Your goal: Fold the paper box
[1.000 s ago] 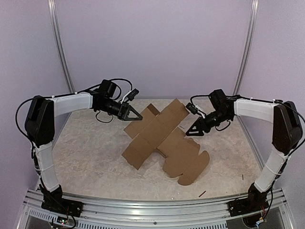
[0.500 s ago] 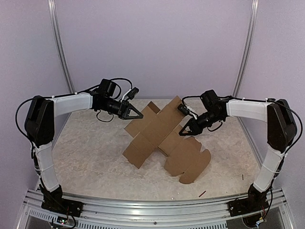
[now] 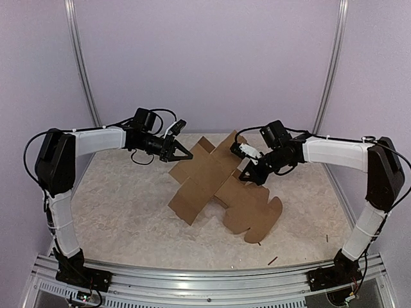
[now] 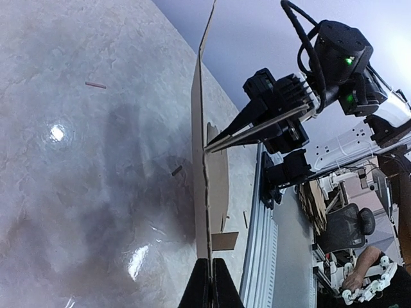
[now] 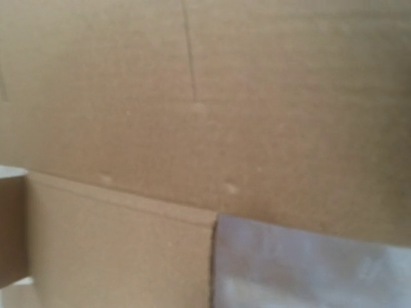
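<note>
Down at the near edge, the rail (image 3: 205, 282) carries both arm bases, and just beyond it a small dark stick (image 3: 273, 260) lies on the marbled desk (image 3: 115, 212). Mid-desk now, here's the box (image 3: 218, 189), a flat brown die-cut sheet, unfolded and cross-shaped, its rounded flap lying nearest on the right and its near-left corner down on the desk. The far side is raised, and the left wrist view catches the sheet edge-on, standing steeply over the surface. The left fingers (image 3: 182, 154) are shut tight on the far-left flap, pinching its edge. From the other side, the right fingers (image 3: 250, 174) are closed to a point, tips touching the sheet's right side where the flaps meet; whether any cardboard sits between them I cannot tell. The right wrist camera sees mostly brown cardboard, close up. Behind it all stands the plain lilac wall (image 3: 205, 64).
</note>
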